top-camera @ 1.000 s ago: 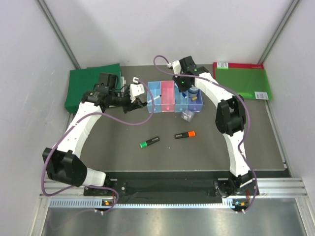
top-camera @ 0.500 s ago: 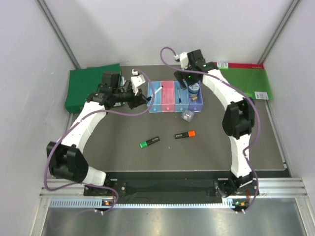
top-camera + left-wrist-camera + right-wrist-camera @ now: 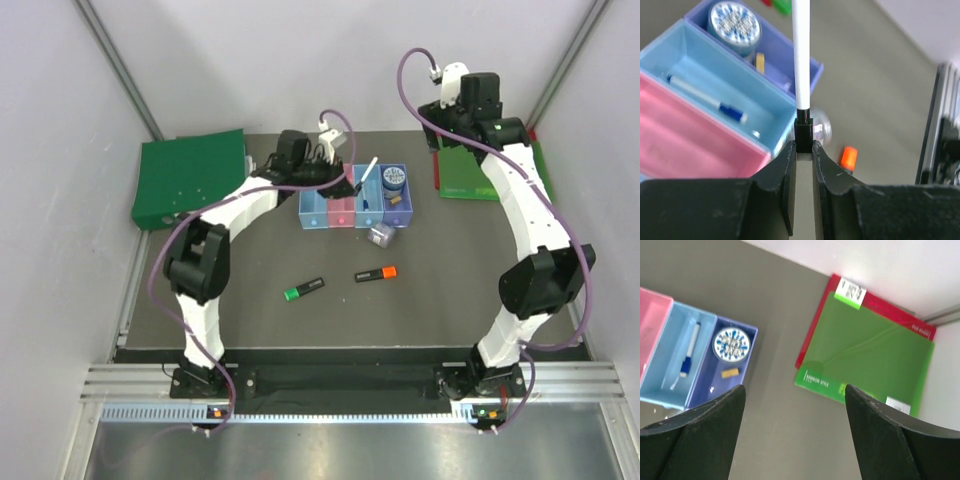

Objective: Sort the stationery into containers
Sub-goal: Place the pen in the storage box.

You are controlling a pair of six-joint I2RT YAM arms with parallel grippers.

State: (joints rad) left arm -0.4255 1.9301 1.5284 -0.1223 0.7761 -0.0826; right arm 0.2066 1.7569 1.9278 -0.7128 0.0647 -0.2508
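Left claw point(image 3: 804, 150): closed narrow on the black cap end of the black-white marker point(image 3: 801, 55); half a second ago it was at the left end of the tray row point(image 3: 306, 205), now it reaches over the row.
Marker: held in the air, its white body pointing out over the right half of the row; from these views I cannot tell above which tray it hangs.
Second light blue tray point(image 3: 715, 65): the blue-white pen point(image 3: 707, 97) lies inside.
Purple-blue tray point(image 3: 785, 75): holds the round tin point(image 3: 734, 23) and the tan block point(image 3: 760, 63).
Table point(image 3: 250, 260): the green-cap highlighter point(image 3: 303, 289), the orange-cap highlighter point(image 3: 376, 273) and the clear clip box point(image 3: 380, 235) are not yet sorted.
Right claw point(image 3: 795, 440): wide and empty; one second ago it was low at the second light blue tray, now it is high, near the red-edged green folder point(image 3: 865, 355).
Meaning: the tin seems delivered, and the marker looks next to go in.
Hard to see: the clip box is partly behind the marker in the left wrist view; the left claw is mostly covered by its own wrist and cable from above.
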